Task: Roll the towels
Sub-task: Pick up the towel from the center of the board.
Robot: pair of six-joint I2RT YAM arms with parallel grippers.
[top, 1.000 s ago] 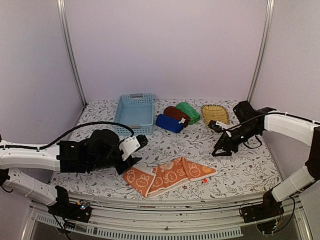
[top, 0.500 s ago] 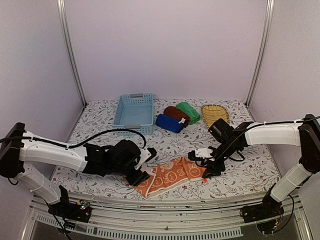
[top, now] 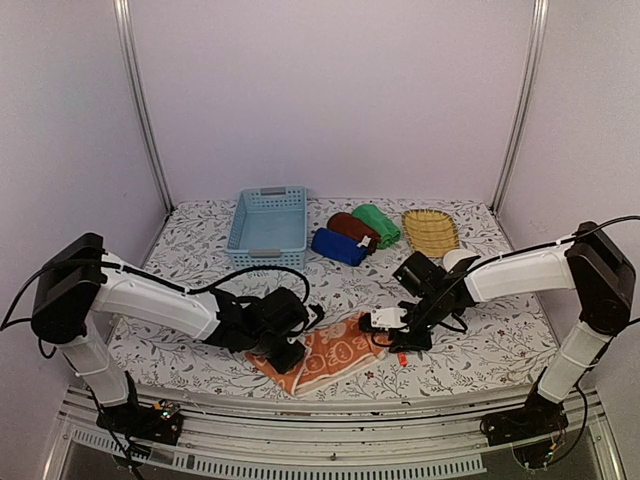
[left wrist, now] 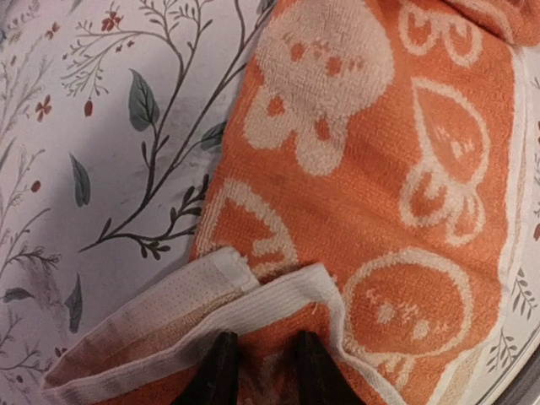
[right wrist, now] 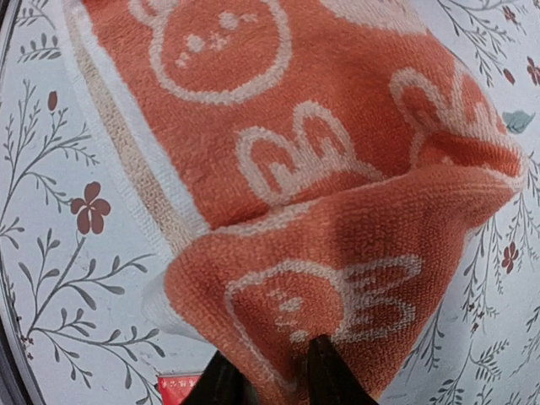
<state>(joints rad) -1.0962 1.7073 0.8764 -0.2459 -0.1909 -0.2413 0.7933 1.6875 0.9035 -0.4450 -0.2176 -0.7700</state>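
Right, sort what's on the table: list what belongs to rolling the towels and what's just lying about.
Belongs to the job: orange towel, lying open at the front; blue towel, maroon towel, green towel, rolled at the back.
Lying about: light blue basket; wicker tray.

At my left tool [left wrist: 263,375] the orange towel [left wrist: 380,169] is looped terry cloth, matt and nubbly; its white hem [left wrist: 270,305] is a flatter, ribbed weave. At my right tool [right wrist: 274,380] the same pile looks fuzzy and soft. The bench [left wrist: 101,169] under both is smooth, printed, barely shiny.
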